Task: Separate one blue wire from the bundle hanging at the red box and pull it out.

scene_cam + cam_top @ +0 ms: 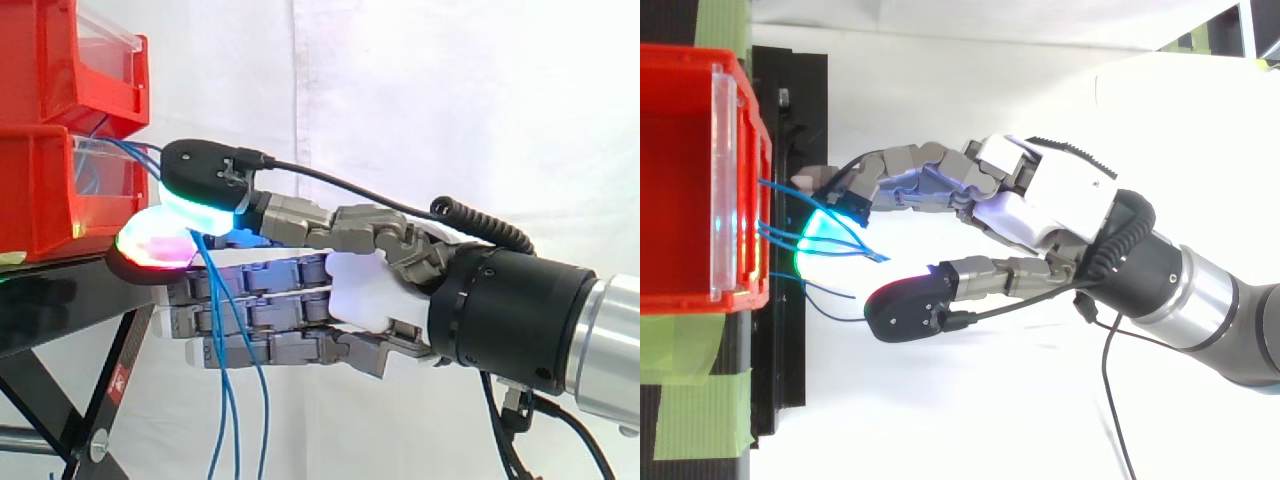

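Several thin blue wires (226, 330) come out of the front of the lower red box (40, 190) and hang down past the black stand. Seen from above, their loose ends (830, 250) fan out from the box front (750, 180). My hand (370, 290) reaches in from the right with its fingers stretched toward the box. A fingertip pad (150, 245) glows red and green just under the wires. The thumb pad (905, 308) glows cyan and closes against the fingertip pad, with the wires pinched between them.
A second red bin (60, 60) with a clear front sits on top of the lower one. Both rest on a black stand (50, 300) with slanted legs. Green tape (690, 390) holds the box to the stand. A white curtain hangs behind.
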Robot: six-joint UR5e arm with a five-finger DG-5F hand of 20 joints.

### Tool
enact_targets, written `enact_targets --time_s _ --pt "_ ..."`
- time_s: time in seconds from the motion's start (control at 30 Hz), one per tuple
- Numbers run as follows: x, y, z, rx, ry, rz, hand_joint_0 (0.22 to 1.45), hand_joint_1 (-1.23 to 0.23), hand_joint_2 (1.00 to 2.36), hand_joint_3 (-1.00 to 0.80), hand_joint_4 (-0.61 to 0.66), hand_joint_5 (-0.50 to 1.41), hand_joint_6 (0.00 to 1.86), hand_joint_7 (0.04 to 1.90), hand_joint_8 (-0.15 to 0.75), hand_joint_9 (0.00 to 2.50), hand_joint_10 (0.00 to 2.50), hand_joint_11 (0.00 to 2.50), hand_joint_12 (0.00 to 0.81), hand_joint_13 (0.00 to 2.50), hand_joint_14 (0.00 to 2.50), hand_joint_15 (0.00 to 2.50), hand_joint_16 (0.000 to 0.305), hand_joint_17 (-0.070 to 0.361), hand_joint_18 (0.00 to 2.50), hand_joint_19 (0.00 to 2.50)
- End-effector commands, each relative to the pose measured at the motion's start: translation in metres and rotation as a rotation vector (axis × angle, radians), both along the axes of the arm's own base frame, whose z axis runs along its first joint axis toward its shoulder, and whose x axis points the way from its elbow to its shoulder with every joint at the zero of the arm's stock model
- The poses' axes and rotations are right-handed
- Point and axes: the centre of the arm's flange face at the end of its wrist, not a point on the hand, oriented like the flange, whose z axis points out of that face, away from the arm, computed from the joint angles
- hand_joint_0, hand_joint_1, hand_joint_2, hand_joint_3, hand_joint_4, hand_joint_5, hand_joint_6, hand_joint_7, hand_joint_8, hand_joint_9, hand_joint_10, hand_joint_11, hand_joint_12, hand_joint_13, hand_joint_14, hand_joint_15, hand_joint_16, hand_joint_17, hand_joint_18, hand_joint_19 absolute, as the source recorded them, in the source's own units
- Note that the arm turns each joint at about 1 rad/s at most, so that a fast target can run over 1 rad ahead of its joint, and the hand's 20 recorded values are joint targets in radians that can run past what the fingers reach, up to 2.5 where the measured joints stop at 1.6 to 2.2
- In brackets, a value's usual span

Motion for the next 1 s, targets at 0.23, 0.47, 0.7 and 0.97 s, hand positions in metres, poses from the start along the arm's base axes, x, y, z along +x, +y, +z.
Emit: enact_targets --time_s 0.23,0.47,0.7,0.97 --pt "-0.004 -0.004 0.012 0.015 0.013 0.001 0.6 -0.68 1.02 -0.27 0.22 -0.18 0.84 0.81 0.309 0.44 0.0 0.12 0.39 0.45 0.01 0.22 0.053 0.119 0.48 0.15" --pt "-0.01 -0.007 0.022 0.001 0.059 -0.001 0.59 -0.68 1.01 -0.33 0.24 -0.18 0.81 0.82 0.312 0.45 0.0 0.12 0.391 0.46 0.01 0.22 0.053 0.119 0.48 0.17" --pt "-0.011 -0.009 0.021 -0.004 0.071 0.0 0.58 -0.67 1.01 -0.36 0.25 -0.17 0.77 0.85 0.313 0.45 0.0 0.12 0.394 0.46 0.01 0.22 0.054 0.121 0.48 0.17" --pt "-0.011 -0.013 0.021 0.003 0.067 0.002 0.6 -0.67 1.01 -0.32 0.24 -0.17 0.8 0.82 0.314 0.46 0.0 0.12 0.39 0.48 0.01 0.23 0.053 0.119 0.5 0.18"
